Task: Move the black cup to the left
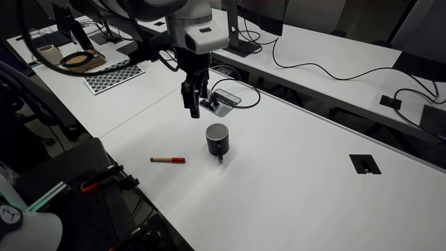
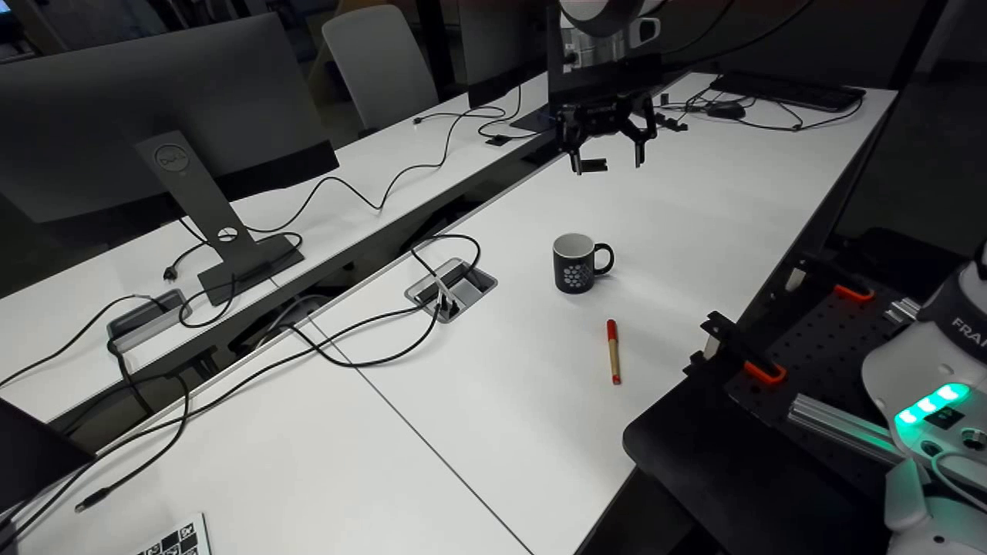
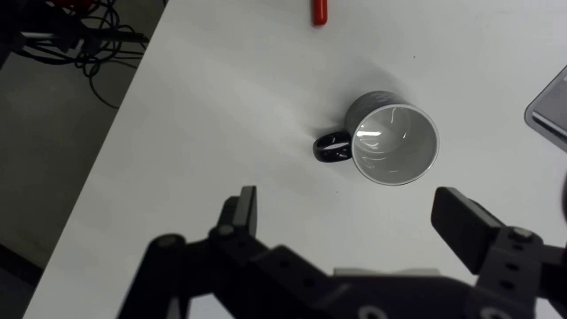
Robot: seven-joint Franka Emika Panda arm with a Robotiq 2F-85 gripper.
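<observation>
The black cup (image 1: 217, 143) stands upright on the white table. It also shows in an exterior view (image 2: 574, 271), with a pale pattern on its side and its handle turned toward the robot base. In the wrist view the cup (image 3: 394, 144) is seen from above, with its pale inside and black handle at the left. My gripper (image 1: 199, 103) hangs above the table, apart from the cup. In an exterior view the gripper (image 2: 608, 165) shows its fingers spread. In the wrist view the gripper (image 3: 346, 191) is open and empty, with the cup just beyond the fingertips.
A red-capped pen (image 1: 168, 160) lies near the cup, also visible in an exterior view (image 2: 613, 351). A cable outlet (image 2: 455, 289) with black cables sits in the table behind the cup. A white keyboard (image 1: 114, 76) lies farther off. The table edge (image 3: 108, 133) runs along the robot's side.
</observation>
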